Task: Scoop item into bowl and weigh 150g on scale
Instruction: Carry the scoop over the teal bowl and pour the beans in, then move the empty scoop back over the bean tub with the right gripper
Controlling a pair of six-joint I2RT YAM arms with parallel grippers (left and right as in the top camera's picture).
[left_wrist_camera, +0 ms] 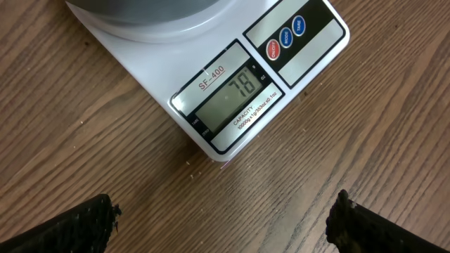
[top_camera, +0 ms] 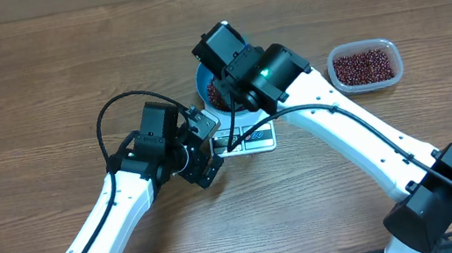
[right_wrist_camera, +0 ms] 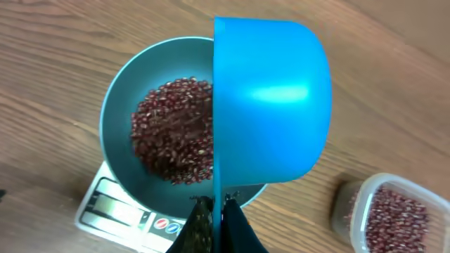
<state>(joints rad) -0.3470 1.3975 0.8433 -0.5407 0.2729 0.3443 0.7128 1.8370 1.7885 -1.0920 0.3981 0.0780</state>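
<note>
Wood-grain table [top_camera: 25, 84] fills every view. From the lower right, the right arm reaches up and across. Its gripper [right_wrist_camera: 218, 225] hangs above the blue bowl [right_wrist_camera: 119, 105] with its jaws clamped on the handle of a blue scoop [right_wrist_camera: 274, 105], which is turned on its side over the bowl's right half. The beans [right_wrist_camera: 172, 133] lie heaped in the bowl, which sits on the white scale [left_wrist_camera: 162, 63]. More beans fill a clear tub [top_camera: 331, 72] to the right. The left arm bends in from the lower left, and its gripper [left_wrist_camera: 225, 228] is spread wide, holding nothing, facing the scale's display [left_wrist_camera: 228, 95], which reads 78.
</note>
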